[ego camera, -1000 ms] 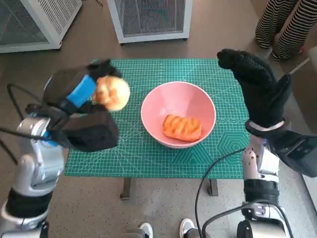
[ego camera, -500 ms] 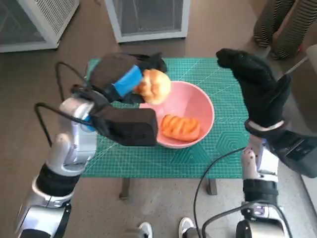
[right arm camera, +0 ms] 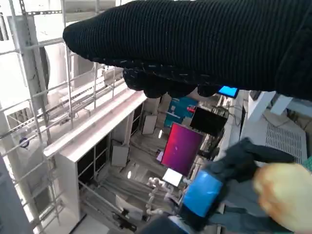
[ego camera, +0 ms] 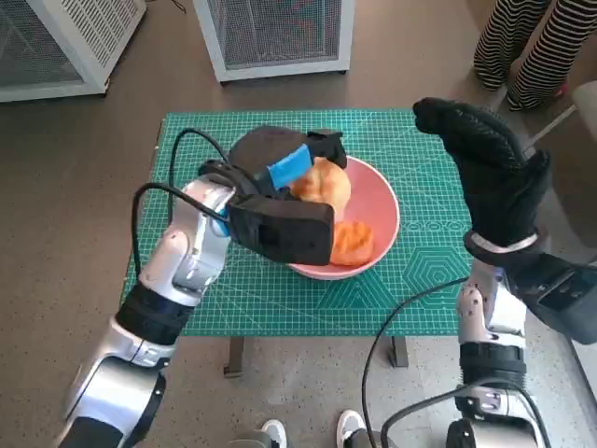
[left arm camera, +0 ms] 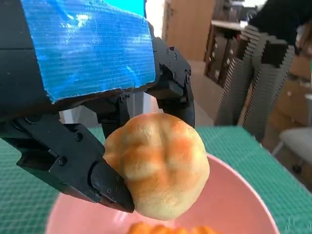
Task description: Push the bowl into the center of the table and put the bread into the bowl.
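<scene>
A pink bowl [ego camera: 381, 203] stands near the middle of the green mat, with an orange glazed pastry [ego camera: 353, 243] lying in it. My left hand [ego camera: 280, 163] holds a round golden bread roll [ego camera: 322, 184] just over the bowl's left part. In the left wrist view the roll [left arm camera: 158, 163] is gripped by the black fingers [left arm camera: 105, 183] above the bowl's pink inside [left arm camera: 229, 204]. My right hand [ego camera: 490, 173] is raised upright beside the bowl's right side, fingers extended, holding nothing. The right wrist view shows the glove [right arm camera: 195, 44] and, beyond it, the left hand with the roll [right arm camera: 285, 195].
The green cutting mat [ego camera: 420, 280] covers the small table. Two white mesh-sided units [ego camera: 275, 33] stand on the floor beyond the table. A person's striped legs [ego camera: 518, 47] are at the far right. A cable [ego camera: 401, 317] hangs by my right forearm.
My left hand has carried the roll rightward from the mat's left part to over the bowl. The right hand has stayed raised in place.
</scene>
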`<action>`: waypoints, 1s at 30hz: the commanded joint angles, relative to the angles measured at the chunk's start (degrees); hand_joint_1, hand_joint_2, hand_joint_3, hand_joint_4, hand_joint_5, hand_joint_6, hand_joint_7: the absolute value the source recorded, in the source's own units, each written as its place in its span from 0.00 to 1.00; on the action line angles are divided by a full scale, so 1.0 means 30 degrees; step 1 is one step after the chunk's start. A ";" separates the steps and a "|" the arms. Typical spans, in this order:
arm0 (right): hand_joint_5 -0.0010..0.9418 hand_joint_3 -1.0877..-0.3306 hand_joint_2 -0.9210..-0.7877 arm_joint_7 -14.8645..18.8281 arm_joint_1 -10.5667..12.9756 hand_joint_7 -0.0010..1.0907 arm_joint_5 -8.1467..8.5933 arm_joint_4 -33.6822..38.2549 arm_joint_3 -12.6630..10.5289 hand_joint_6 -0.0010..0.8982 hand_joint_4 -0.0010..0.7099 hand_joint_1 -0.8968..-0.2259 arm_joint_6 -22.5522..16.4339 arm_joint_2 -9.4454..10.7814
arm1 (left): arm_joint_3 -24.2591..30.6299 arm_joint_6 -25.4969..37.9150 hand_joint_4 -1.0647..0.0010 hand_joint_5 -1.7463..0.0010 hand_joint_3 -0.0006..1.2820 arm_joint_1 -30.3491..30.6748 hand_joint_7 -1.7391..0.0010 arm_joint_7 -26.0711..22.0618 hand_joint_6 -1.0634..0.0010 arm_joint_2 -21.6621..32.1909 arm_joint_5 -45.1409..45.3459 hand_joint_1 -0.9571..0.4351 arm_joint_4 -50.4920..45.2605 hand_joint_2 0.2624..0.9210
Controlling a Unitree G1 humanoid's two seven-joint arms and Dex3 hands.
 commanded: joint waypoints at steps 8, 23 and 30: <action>0.00 0.57 0.00 -0.0708 0.0762 0.52 -0.0489 -0.0391 0.0076 0.01 0.32 0.42 0.0083 -0.0134 | -0.0475 -0.0888 0.50 0.40 0.14 -0.0299 0.40 0.0580 0.59 -0.0035 0.0149 0.69 0.1308 0.95; 0.00 0.57 0.00 -0.1258 0.0788 0.52 -0.0829 -0.0658 0.0325 0.01 0.32 0.42 0.0195 0.0096 | 0.0536 -0.2458 0.90 1.00 0.04 0.0899 0.98 0.0951 0.78 0.1125 -0.0984 0.51 0.0439 0.90; 0.00 0.56 0.00 -0.1279 0.0701 0.52 -0.0798 -0.0624 0.0394 0.01 0.32 0.43 0.0271 0.0084 | 0.3003 -0.5858 0.99 1.00 0.02 0.1743 1.00 0.1030 0.88 0.1224 -0.4974 0.47 0.1292 0.90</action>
